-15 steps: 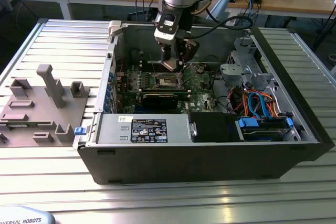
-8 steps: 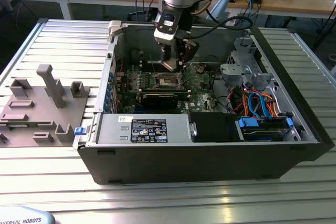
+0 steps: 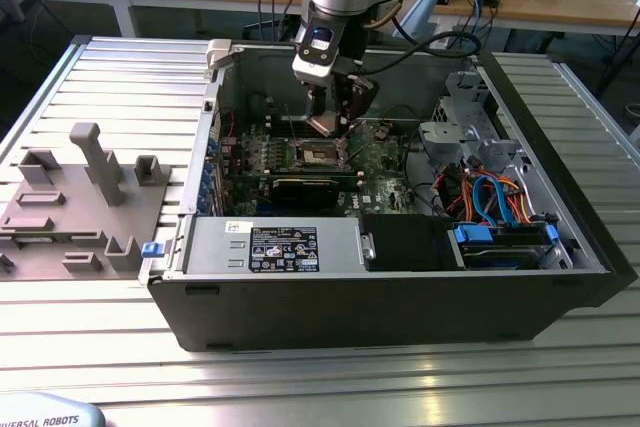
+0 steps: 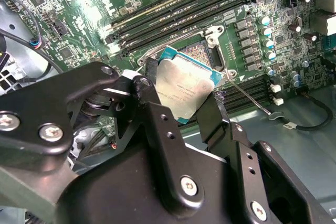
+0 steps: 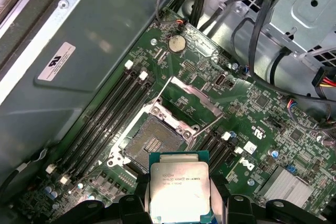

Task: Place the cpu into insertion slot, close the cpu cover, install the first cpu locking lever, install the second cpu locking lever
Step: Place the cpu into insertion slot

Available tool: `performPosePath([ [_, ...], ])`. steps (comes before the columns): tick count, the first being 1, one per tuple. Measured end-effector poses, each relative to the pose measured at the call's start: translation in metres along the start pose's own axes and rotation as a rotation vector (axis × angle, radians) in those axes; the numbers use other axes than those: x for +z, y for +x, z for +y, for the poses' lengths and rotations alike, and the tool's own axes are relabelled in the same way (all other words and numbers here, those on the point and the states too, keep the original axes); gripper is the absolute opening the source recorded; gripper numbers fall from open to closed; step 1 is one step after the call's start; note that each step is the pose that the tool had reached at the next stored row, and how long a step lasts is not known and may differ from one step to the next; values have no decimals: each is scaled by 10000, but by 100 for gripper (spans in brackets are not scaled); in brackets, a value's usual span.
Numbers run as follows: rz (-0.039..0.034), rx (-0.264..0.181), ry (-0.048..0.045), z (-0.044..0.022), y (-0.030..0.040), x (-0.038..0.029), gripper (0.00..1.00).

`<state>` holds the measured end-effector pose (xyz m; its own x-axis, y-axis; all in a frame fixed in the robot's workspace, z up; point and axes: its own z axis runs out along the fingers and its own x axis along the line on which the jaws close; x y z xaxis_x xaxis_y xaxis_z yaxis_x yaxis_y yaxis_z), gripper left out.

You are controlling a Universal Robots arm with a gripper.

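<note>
Cpu (image 5: 180,184): flat square chip with a silvery-grey metal top carrying faint print and a thin teal-green edge around it (seen in both wrist views).
Tool (image 5: 180,203): black fingers drawn in narrow on two opposite edges of the cpu, holding it.
Position: in the air over the green board inside the open computer case (image 3: 400,297), near the insertion slot (image 5: 152,142) but apart from it.
Insertion slot: bare, with a dark contact field inside a silvery rim.
Cpu cover (image 5: 197,96): swung up, open beside the slot.
Worktop (image 3: 300,377): ribbed metal, carrying the case.
</note>
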<state>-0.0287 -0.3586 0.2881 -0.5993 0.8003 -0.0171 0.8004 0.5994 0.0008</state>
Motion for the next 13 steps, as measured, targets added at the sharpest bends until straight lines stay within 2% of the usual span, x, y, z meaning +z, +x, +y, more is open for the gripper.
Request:
performPosePath([
  [13,-12,108,11,0,0,7,54],
])
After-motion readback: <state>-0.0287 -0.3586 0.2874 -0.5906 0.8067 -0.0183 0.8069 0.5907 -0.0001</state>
